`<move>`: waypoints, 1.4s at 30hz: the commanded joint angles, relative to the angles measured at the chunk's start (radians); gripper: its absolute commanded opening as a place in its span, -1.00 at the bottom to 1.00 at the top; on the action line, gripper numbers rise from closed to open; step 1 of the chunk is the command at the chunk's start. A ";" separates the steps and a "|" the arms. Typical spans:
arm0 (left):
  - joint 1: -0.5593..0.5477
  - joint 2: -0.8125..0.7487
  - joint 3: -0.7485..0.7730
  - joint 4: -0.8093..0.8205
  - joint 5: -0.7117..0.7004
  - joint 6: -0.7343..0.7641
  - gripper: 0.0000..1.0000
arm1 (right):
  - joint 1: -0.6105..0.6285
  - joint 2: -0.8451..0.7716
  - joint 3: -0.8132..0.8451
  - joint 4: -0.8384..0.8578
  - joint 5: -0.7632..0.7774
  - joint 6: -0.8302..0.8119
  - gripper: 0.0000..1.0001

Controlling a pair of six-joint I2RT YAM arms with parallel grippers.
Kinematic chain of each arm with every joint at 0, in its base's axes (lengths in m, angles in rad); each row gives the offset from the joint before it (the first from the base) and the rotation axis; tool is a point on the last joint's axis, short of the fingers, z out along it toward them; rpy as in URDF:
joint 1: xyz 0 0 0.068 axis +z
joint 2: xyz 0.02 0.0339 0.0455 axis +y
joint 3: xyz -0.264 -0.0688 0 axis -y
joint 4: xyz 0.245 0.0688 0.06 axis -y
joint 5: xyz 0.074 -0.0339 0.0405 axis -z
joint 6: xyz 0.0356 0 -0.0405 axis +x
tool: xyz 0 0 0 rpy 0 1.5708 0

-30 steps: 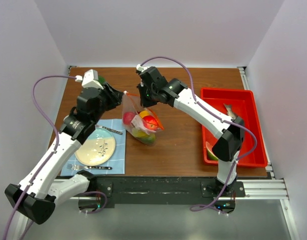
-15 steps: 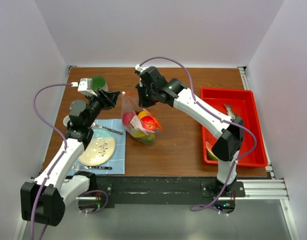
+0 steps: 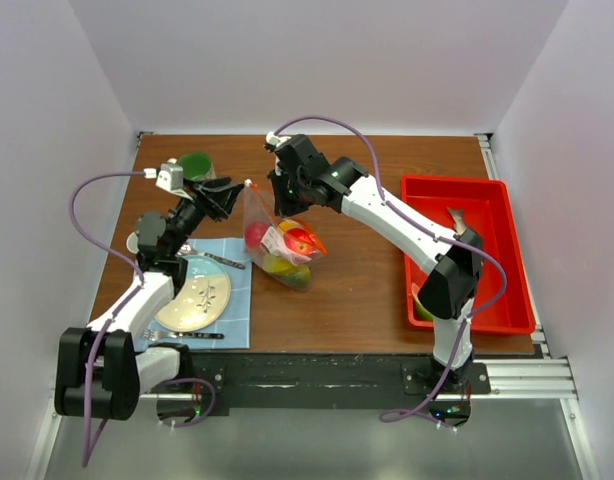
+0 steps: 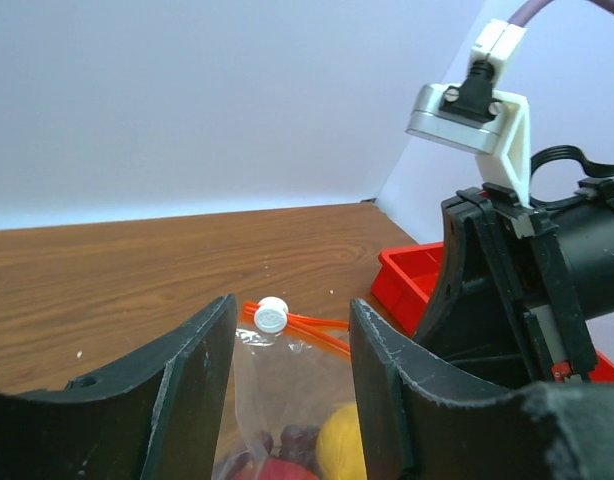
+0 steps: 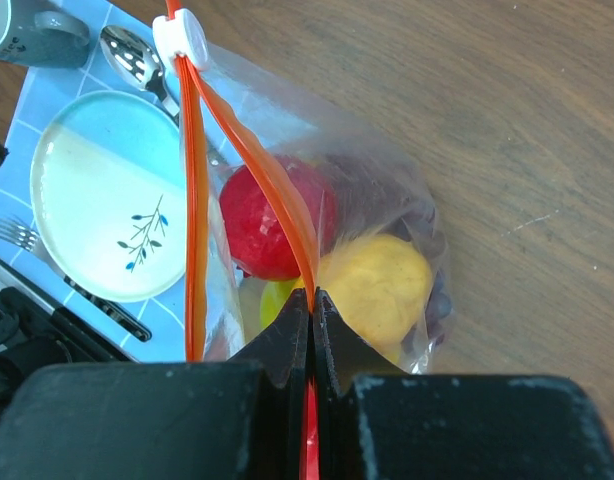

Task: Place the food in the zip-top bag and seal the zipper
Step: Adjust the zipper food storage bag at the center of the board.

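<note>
The zip-top bag stands on the table, holding a red apple, yellow lemon, green fruit and purple grapes. Its zipper is parted along the mouth, with a white slider at the far corner. My right gripper is shut on the zipper strip at the near end and holds the bag up. My left gripper is open, its fingers either side of the slider corner without touching it. A silver fish and a watermelon wedge lie in the red tray.
The red tray sits at the right. A cream plate, spoon and fork lie on a blue placemat left of the bag. A grey mug and a green-topped item stand at far left.
My left arm has moved its elbow inward to the right, while its open gripper stays by the bag's slider corner. The right gripper keeps its hold and has barely moved.
</note>
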 commanded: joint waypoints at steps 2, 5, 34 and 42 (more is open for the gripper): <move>0.014 0.034 0.000 0.172 0.050 0.034 0.08 | 0.004 -0.050 0.040 -0.004 -0.040 -0.025 -1.00; 0.031 0.048 -0.009 0.209 0.080 0.033 0.08 | 0.002 -0.058 0.040 -0.011 -0.042 -0.026 -1.00; 0.097 0.194 -0.003 0.326 0.240 0.108 0.13 | 0.008 -0.035 0.098 -0.064 -0.111 -0.052 -1.00; 0.097 0.183 -0.023 0.359 0.198 0.060 0.32 | 0.008 -0.035 0.085 -0.057 -0.082 -0.049 -1.00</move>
